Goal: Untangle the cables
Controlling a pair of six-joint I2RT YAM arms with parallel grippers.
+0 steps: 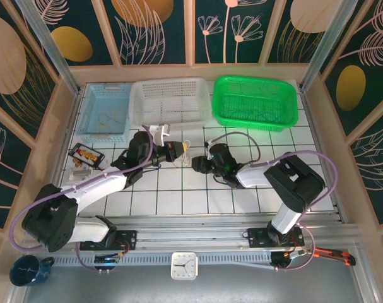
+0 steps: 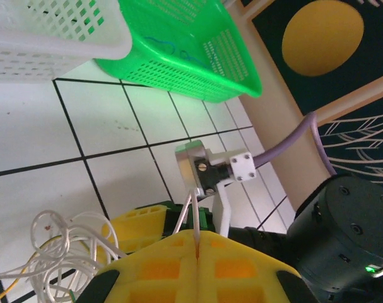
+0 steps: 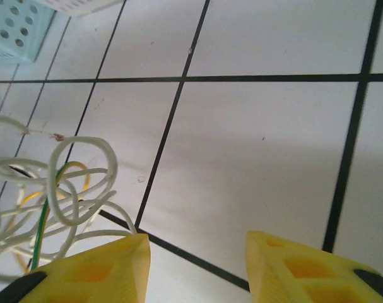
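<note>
The cables [image 1: 187, 155] hang as a small tangle of pale whitish wires above the tiled table between my two grippers. In the left wrist view the cables [image 2: 58, 252] sit at the lower left, and one white strand rises from them into my left gripper [image 2: 197, 235], whose yellow fingers are shut on it. From above, the left gripper [image 1: 177, 152] is at the tangle's left side. My right gripper [image 1: 196, 164] is at its right side. Seen from its wrist, the right gripper [image 3: 197, 265] is open over bare tile, with the cables [image 3: 58, 189] just left of its left finger [image 3: 90, 271].
Along the back stand a blue basket [image 1: 106, 110], a white basket [image 1: 171, 101] and a green basket [image 1: 254, 101]. A small black tray [image 1: 87, 154] with red and yellow pieces lies at the left. The right arm's wrist block [image 2: 210, 167] is close in front of the left gripper.
</note>
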